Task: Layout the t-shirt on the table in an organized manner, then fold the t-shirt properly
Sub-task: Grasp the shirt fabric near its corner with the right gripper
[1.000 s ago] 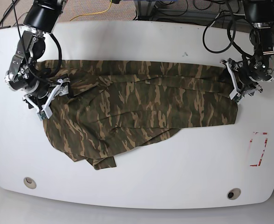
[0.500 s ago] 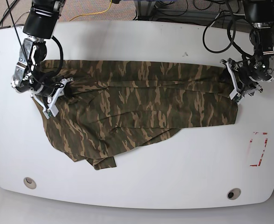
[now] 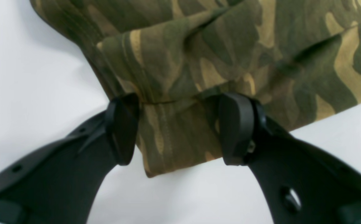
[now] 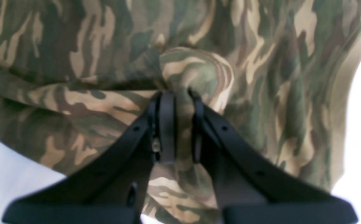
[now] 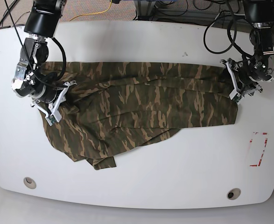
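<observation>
The t-shirt (image 5: 141,109) lies spread crosswise over the middle of the table (image 5: 174,186), still rumpled, with a loose lobe trailing toward the near edge; layout step judged unfinished, folding not begun. Right gripper (image 4: 180,124): jaws clenched on a pinched ridge of cloth, which bulges up in a rounded fold just beyond the fingertips and runs down between the two fingers toward the wrist; bare table shows low to one side of this claw and along the other. Left gripper (image 3: 180,127): jaws spread wide, a stitched hem corner of the shirt lying between the pads (image 3: 122,130); the cloth seems to brush the inner faces but is not squeezed, so I read it as released, straddling the hem; a doubled layer sits just ahead of the tips, white table behind and to both sides. Handling, as a judgement: light, limp knit fabric, no stiffness, will drape and drag its own layers along when pulled; not fragile, but a thin pinch may slip out or take up only the top layer. Best holds look like the hemmed edges and corners, where stitching gives body; the left claw is already placed for that, provided it closes on both layers of the hem.
</observation>
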